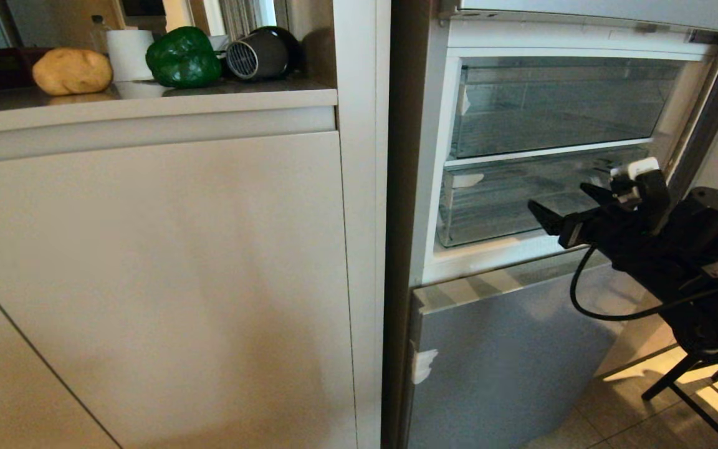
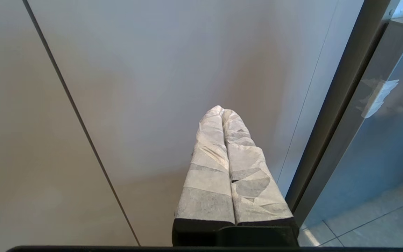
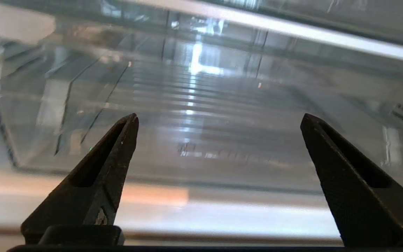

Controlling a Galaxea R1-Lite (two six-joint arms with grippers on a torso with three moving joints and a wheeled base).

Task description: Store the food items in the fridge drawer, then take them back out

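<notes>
Beside the fridge: a light cabinet (image 1: 147,262) with a grey countertop (image 1: 147,103) stands just to the fridge's left, as the head view shows it.
Fridge (image 1: 508,349): silver-grey, its upper compartment standing open, the lower door shut with a scrap of white tape on its edge.
Fridge drawer (image 1: 490,206): the lower of two clear plastic bins inside the open fridge, ribbed along its bottom, nothing lying in it; a second clear bin (image 1: 558,106) sits directly above it.
Right gripper (image 1: 574,209): just in front of the fridge drawer, pointing at its clear front wall, fingers spread wide and holding nothing; in the right wrist view the gripper (image 3: 219,122) has both dark fingertips (image 3: 124,129) framing the drawer (image 3: 201,105).
Left gripper (image 2: 222,112): fingers wrapped in pale tape and pressed together with nothing between them, down in front of the cabinet door (image 2: 152,87), left of the fridge; it does not show in the head view.
Potato (image 1: 72,71): on the countertop, well left of the fridge.
Green bell pepper (image 1: 183,58): on the same countertop, nearer the fridge than the potato.
White roll (image 1: 129,55): upright between potato and pepper.
Dark hair dryer (image 1: 262,55): on its side, between the pepper and the fridge.
</notes>
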